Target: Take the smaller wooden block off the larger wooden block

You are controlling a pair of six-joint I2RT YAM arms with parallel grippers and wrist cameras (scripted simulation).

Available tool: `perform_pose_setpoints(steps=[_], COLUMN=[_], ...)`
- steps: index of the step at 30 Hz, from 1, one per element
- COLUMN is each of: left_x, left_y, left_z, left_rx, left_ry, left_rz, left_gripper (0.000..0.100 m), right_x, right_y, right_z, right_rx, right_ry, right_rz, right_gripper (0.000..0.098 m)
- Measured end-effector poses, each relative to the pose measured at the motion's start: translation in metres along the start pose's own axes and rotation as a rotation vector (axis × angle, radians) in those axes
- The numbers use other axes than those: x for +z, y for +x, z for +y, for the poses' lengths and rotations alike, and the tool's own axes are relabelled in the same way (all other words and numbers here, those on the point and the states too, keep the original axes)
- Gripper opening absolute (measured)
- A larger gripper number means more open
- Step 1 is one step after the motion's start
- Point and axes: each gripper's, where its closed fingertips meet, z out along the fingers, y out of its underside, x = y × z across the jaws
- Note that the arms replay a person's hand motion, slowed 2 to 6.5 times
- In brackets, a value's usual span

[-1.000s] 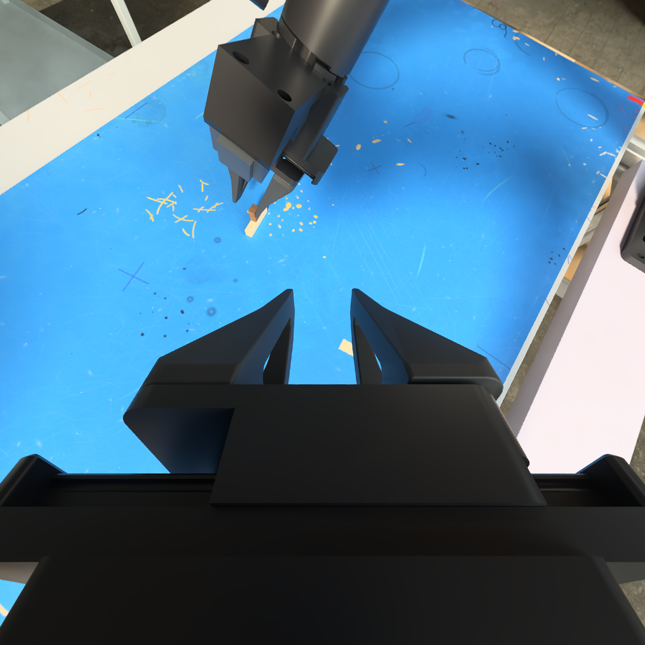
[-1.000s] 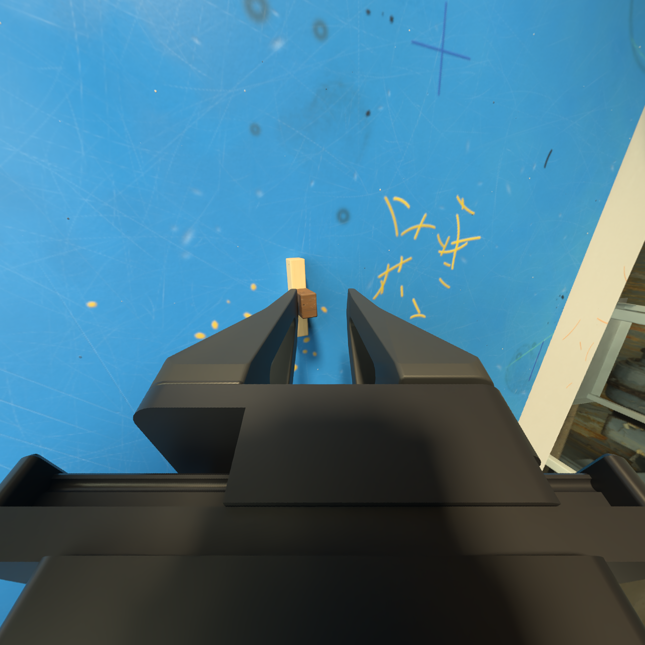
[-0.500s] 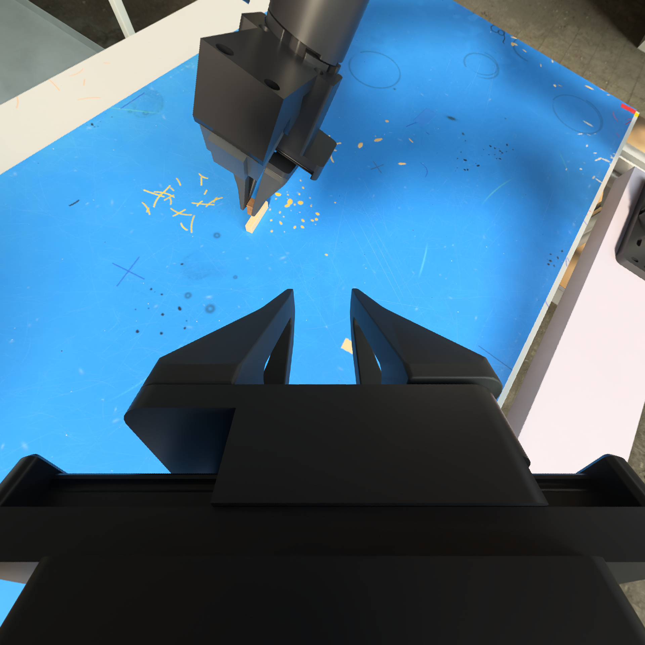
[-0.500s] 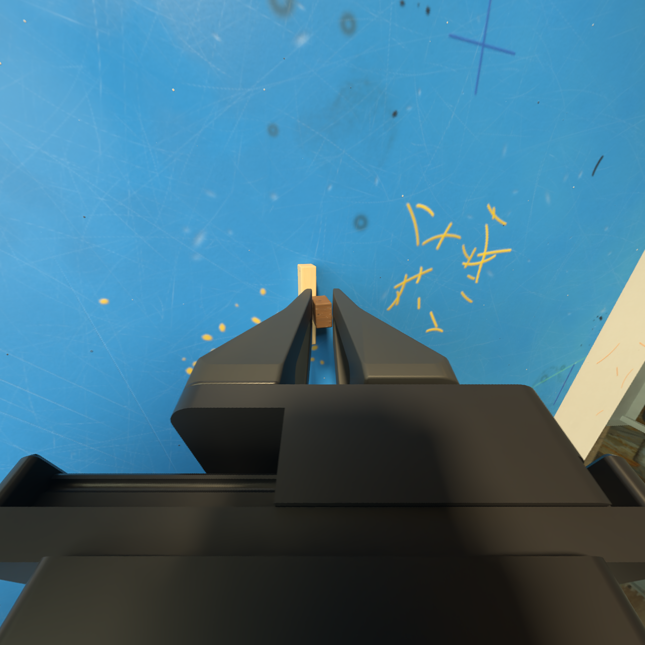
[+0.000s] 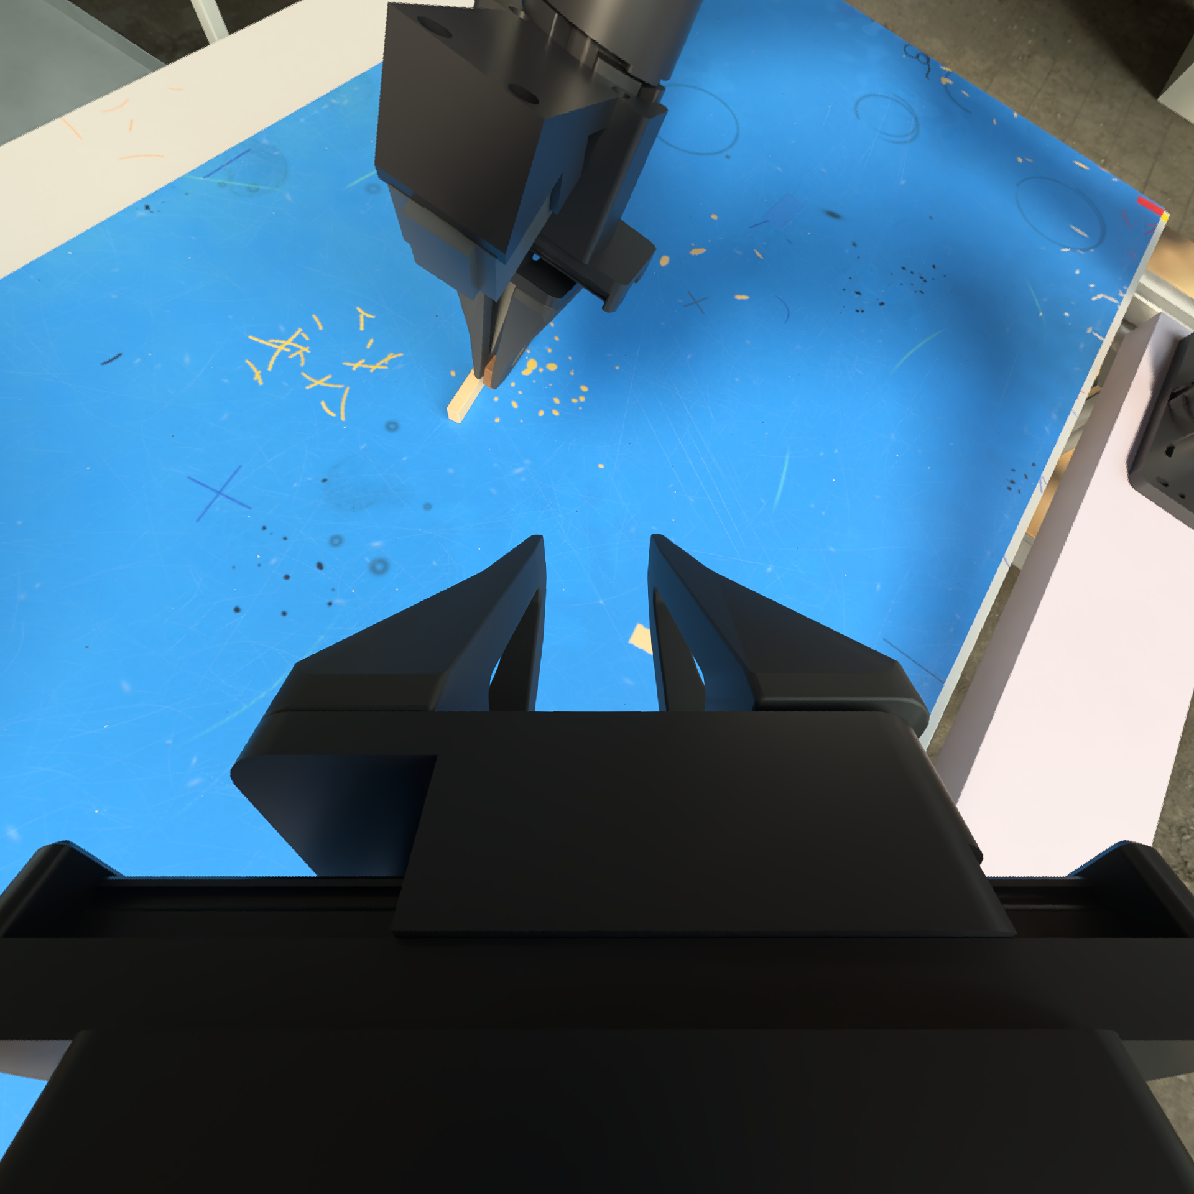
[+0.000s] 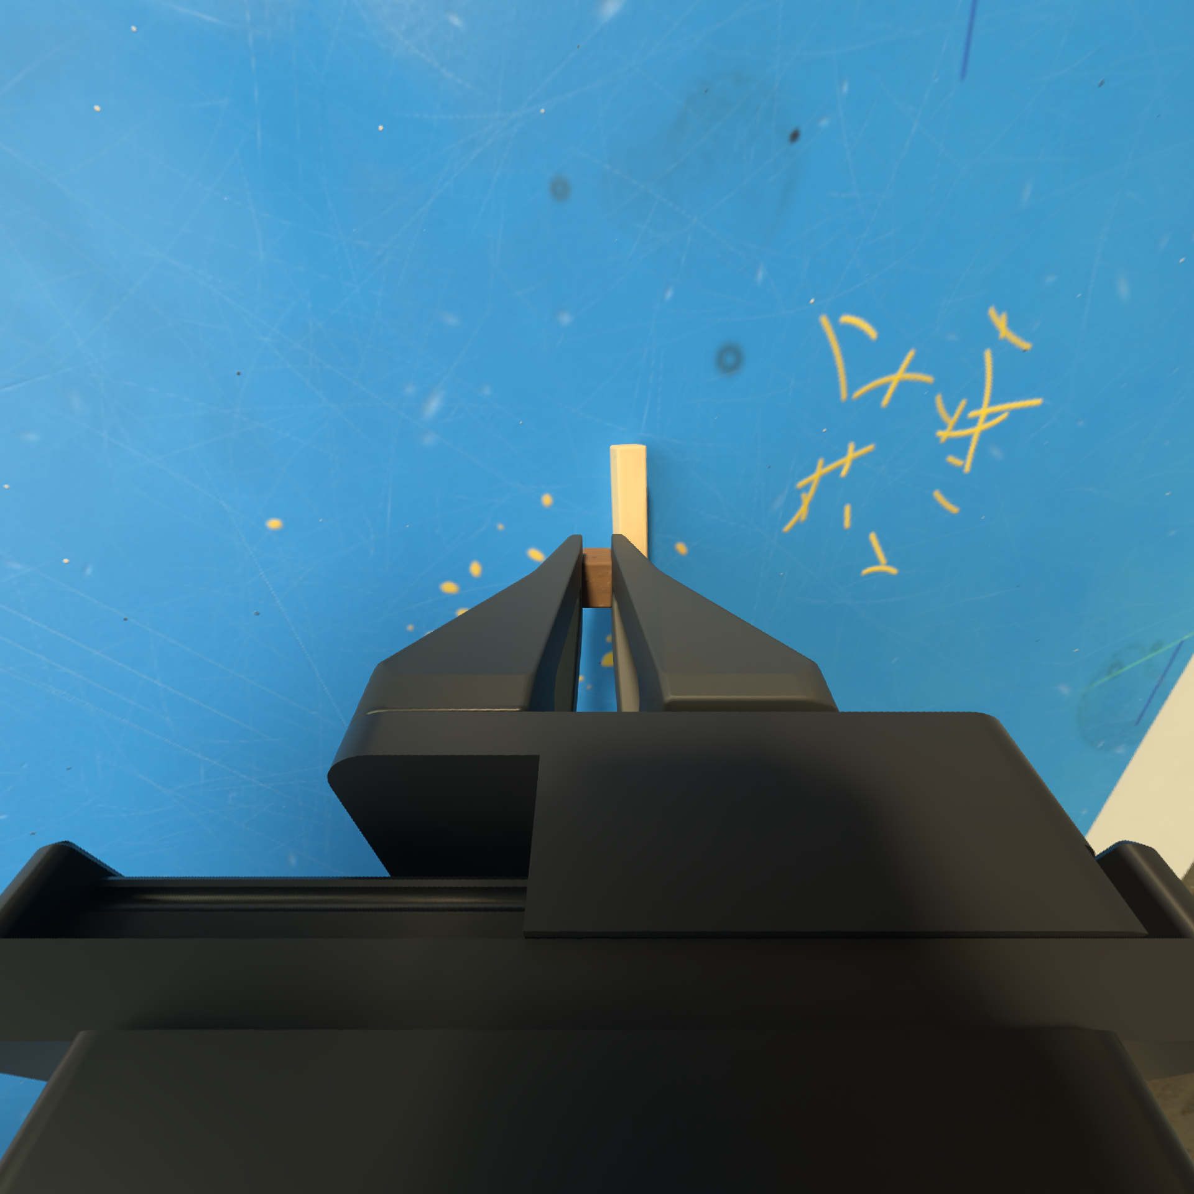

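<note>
Left gripper (image 5: 596,549): seen at lower centre of the left wrist view; its 2 fingers are spread, with nothing between them, above the blue mat (image 5: 711,452).
Tan scrap (image 5: 639,637): a small flat patch is seen on the mat beside the inner edge of 1 left finger.
Right gripper (image 6: 596,546): shown at centre of the right wrist view; its 2 fingers are pinched onto the smaller wooden block (image 6: 597,577).
Smaller wooden block: brown, held between the fingertips at the near end of the larger wooden block (image 6: 628,494); contact between the 2 blocks cannot be told.
Larger wooden block: pale, elongated, laid on the mat, extending toward the upper frame.
Yellow marks (image 6: 904,439): scattered at right of centre.
</note>
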Motion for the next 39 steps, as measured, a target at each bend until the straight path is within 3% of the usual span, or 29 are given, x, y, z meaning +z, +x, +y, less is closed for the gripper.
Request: perform_pose_setpoints(steps=[23, 39], left_x=[0.001, -0.002], left_y=[0.001, 0.008], left_z=[0.000, -0.007], left_rx=[0.000, 0.000], left_ry=[0.002, 0.035], left_rz=[0.008, 0.027], left_gripper=[0.027, 0.029], right_x=[-0.007, -0.064], right_y=[-0.013, -0.018], right_z=[0.002, -0.010], right_rx=[0.081, 0.130], right_ry=[0.031, 0.126], right_rz=[-0.012, 0.095], right_gripper=[0.0073, 0.0072])
